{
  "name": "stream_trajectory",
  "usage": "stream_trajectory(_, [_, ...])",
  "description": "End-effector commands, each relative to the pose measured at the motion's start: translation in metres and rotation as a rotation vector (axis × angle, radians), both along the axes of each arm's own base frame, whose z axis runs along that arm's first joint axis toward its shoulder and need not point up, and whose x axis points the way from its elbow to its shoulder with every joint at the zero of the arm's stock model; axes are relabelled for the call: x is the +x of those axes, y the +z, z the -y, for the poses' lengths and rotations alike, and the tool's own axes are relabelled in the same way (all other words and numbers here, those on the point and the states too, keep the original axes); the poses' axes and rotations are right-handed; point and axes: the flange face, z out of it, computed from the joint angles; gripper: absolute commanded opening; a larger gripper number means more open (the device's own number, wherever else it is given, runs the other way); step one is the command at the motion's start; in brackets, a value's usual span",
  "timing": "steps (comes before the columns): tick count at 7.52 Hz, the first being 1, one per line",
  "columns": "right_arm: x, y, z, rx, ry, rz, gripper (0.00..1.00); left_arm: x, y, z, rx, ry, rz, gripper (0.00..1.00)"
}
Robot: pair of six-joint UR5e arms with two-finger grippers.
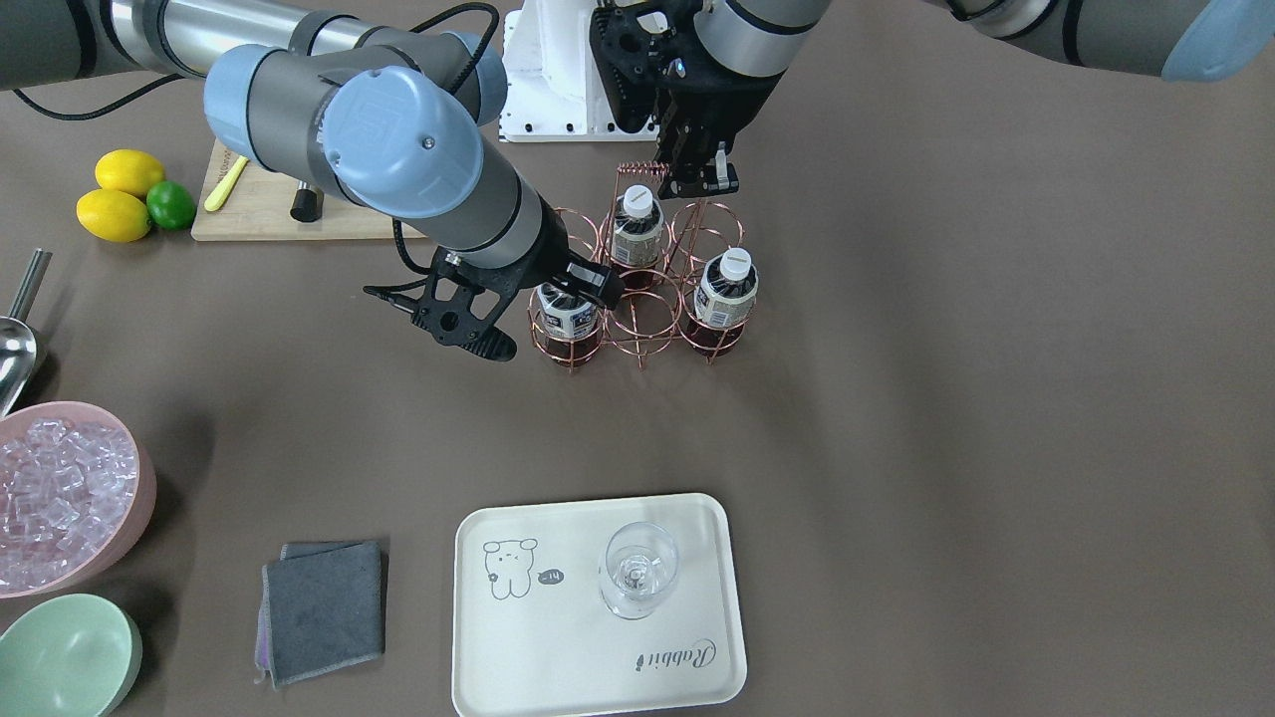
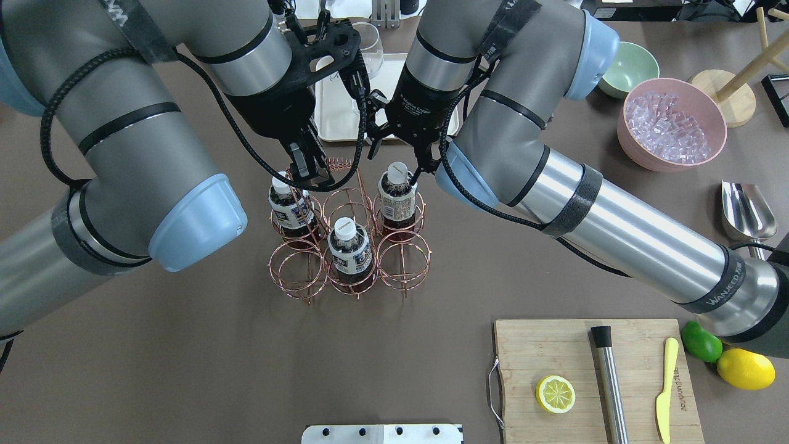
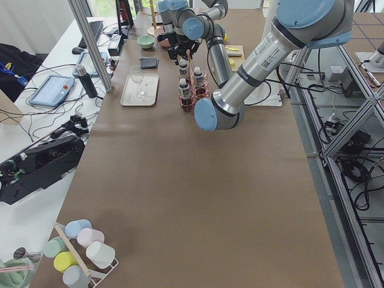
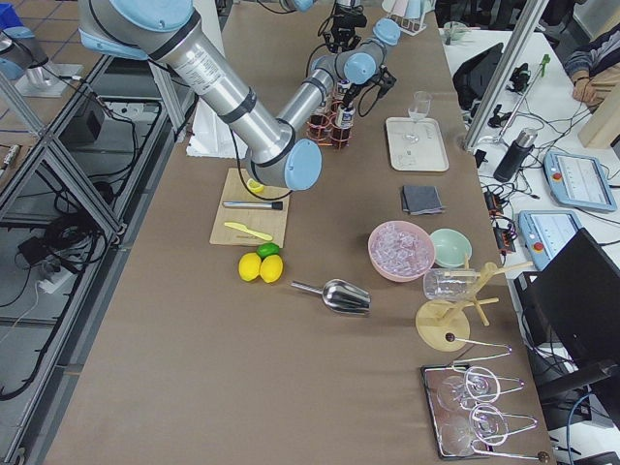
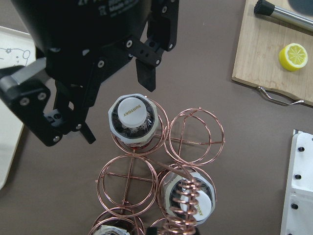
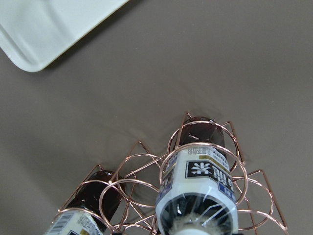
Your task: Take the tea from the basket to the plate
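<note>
glass upright on plate, coiled handle above basket

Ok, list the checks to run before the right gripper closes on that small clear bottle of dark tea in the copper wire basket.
1. The right gripper is open around the small clear white-capped tea bottle: ok. Its fingers flank the cap with gaps.
2. That bottle stands upright in a ring of the rose-gold wire basket: ok.
3. The left gripper has hold of the coiled wire handle to steady the basket: ok.
4. The cream rectangular tray has bare space beside the clear stemmed glass: ok.
</note>
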Motion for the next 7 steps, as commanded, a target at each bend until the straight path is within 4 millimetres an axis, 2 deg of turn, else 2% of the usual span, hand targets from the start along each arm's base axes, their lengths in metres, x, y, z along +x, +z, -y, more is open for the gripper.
stream_trajectory(1, [-0.002, -0.001, -0.005, 0.015, -0.014, 0.010, 0.22, -0.001, 0.001, 0.000, 0.000, -0.004, 0.000, 0.00])
stream_trajectory(2, [0.002, 0.001, -0.002, 0.018, -0.012, 0.009, 0.00, -0.001, 0.001, 0.000, 0.000, -0.004, 0.000, 0.00])
stream_trajectory(5, [0.033, -0.004, 0.006, 0.022, -0.006, 0.039, 0.00, -0.002, 0.000, -0.001, 0.001, -0.004, -0.001, 0.00])
stream_trajectory(6, [0.056, -0.017, 0.017, -0.026, -0.008, 0.059, 0.00, -0.002, 0.000, -0.001, 0.001, -0.004, -0.001, 0.00])
stream_trajectory(7, [0.094, -0.034, 0.032, -0.037, 0.019, 0.092, 0.00, -0.002, 0.000, -0.001, 0.001, -0.004, -0.001, 0.00])
